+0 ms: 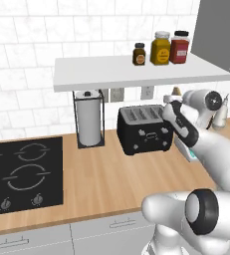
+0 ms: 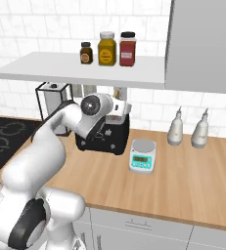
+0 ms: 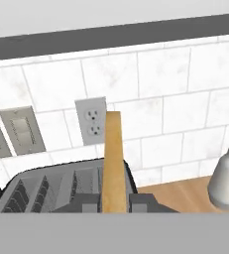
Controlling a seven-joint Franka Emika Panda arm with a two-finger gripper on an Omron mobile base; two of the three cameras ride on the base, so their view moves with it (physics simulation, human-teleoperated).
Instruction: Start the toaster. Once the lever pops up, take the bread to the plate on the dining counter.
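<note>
Wood-topped wall counter [image 1: 111,184]: front half left bare between the black hob [image 1: 22,174] at its left end and the arm on the right; bare wood is also seen along the front edge right of the white kitchen scale [image 2: 143,157].

White shelf [image 1: 136,72] is hung over the back edge, low above the toaster [image 1: 142,130], so headroom there is tight. A grey cabinet [image 2: 202,44] closes off the upper right.

Toaster is set at the back edge against the tiled wall, with the paper towel holder [image 1: 89,119] just beside it on the left and the scale near its right end.

Two pale bottles [image 2: 188,129] are stood at the back edge, well right of the scale.

Three jars [image 1: 161,48] are lined up on the shelf; their labels can't be read. The scale display is too small to read.

Gripper [image 3: 115,201] is held above the toaster's right end. The bread [image 3: 114,158] is pinched upright, edge-on, between the fingers [image 3: 88,202], raised above the slots in front of a wall outlet [image 3: 92,120].
</note>
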